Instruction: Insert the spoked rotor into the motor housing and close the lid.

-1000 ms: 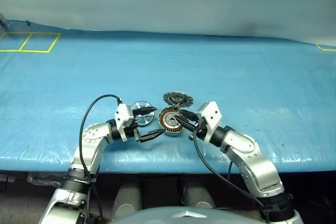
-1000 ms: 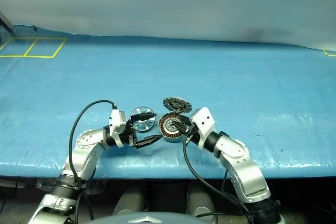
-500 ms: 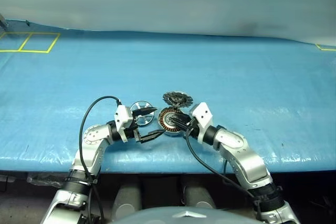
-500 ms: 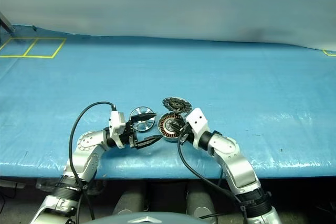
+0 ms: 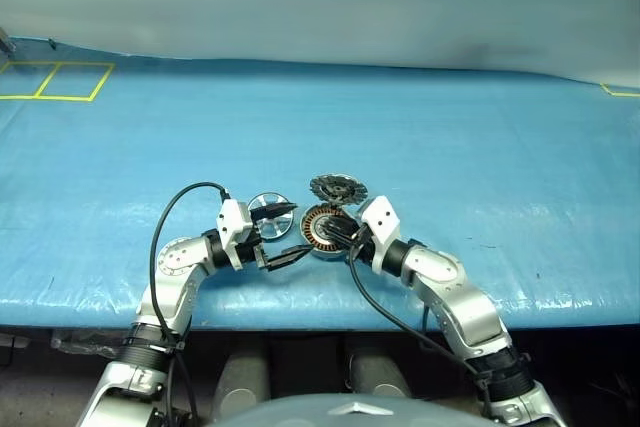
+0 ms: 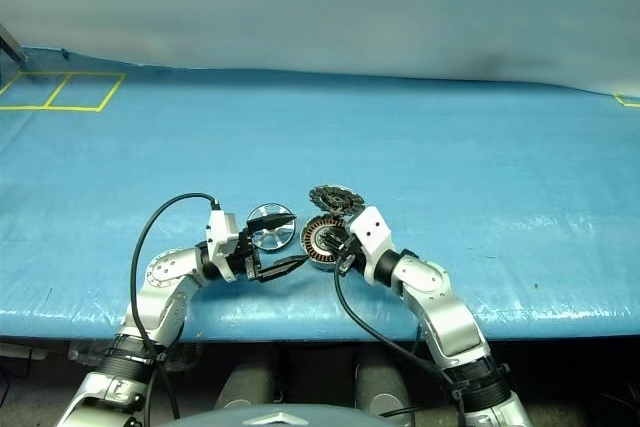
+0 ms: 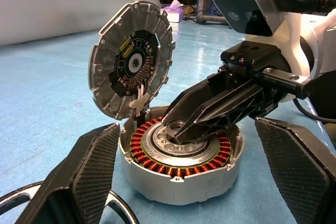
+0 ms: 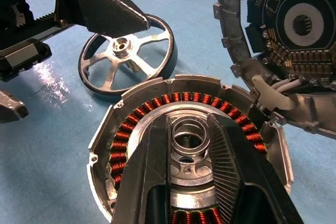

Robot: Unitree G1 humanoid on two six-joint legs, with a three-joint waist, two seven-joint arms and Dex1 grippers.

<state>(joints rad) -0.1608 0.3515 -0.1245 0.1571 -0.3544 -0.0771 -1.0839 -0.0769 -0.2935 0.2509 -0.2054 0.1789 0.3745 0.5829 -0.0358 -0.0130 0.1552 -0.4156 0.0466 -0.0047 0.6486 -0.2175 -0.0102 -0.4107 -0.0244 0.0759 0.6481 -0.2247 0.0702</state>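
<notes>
The motor housing lies on the blue table, its copper windings ringing a silvery centre. Its ribbed lid stands open at the far edge, dark face showing. The spoked rotor lies flat just left of the housing. My right gripper reaches into the housing, its two fingers closed on a small metal ring at the central hub. My left gripper is level and wide open facing the housing, one finger over the rotor.
Yellow tape squares mark the far left of the table. The table's front edge runs just behind both grippers. A black cable loops from my left wrist.
My right wrist has swung left and lower, closer over the housing, while its fingertips stayed at the housing's centre. The left arm, rotor, housing and lid have not moved.
</notes>
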